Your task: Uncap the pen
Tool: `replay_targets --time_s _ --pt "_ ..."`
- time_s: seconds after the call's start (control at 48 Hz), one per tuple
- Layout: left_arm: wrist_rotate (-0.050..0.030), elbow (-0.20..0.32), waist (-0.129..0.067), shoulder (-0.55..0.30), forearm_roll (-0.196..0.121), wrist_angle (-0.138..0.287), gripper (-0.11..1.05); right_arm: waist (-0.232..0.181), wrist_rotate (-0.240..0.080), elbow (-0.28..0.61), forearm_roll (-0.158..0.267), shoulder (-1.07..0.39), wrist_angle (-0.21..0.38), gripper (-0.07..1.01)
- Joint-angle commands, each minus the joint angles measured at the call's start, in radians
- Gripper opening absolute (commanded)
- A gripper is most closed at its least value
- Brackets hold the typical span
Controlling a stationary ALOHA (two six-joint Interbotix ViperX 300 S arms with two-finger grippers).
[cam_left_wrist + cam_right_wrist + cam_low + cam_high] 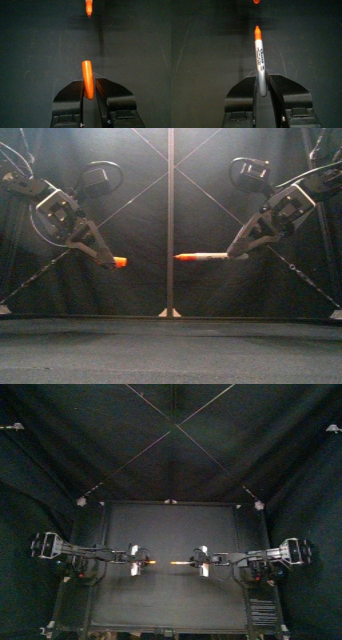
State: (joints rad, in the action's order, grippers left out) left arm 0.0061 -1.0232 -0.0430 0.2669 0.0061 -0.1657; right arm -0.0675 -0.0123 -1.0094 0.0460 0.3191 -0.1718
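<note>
The pen is already apart from its cap. The white barrel juts out of the right gripper, its orange tip bare and pointing toward the other hand. The orange cap sticks out of the left gripper; its open end, as far as the wrist view lets me tell, faces the tip. A clear gap lies between the two, and they sit on roughly one line, which suits a straight pull along the pen's axis. Each gripper is closed narrow on its piece: the right on the barrel's rear part, the left on the cap's far end, so most of each piece stands free ahead of the jaws. I judge the task as good as done; only a little more separation or a set-down might remain. Both hands hang in mid-air, well above the black table. Behind them falls the black back curtain.
</note>
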Motion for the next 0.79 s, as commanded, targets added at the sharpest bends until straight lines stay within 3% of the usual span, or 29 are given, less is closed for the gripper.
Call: replay_targets --time_s 0.021,0.792 --pt "0.0 0.011 0.002 0.009 0.0 -0.011 0.5 -0.002 0.002 0.014 0.0 0.02 -0.009 0.54" --pt "0.0 0.011 0.002 0.009 0.002 -0.02 0.5 -0.003 0.002 0.015 0.002 0.02 -0.009 0.54"
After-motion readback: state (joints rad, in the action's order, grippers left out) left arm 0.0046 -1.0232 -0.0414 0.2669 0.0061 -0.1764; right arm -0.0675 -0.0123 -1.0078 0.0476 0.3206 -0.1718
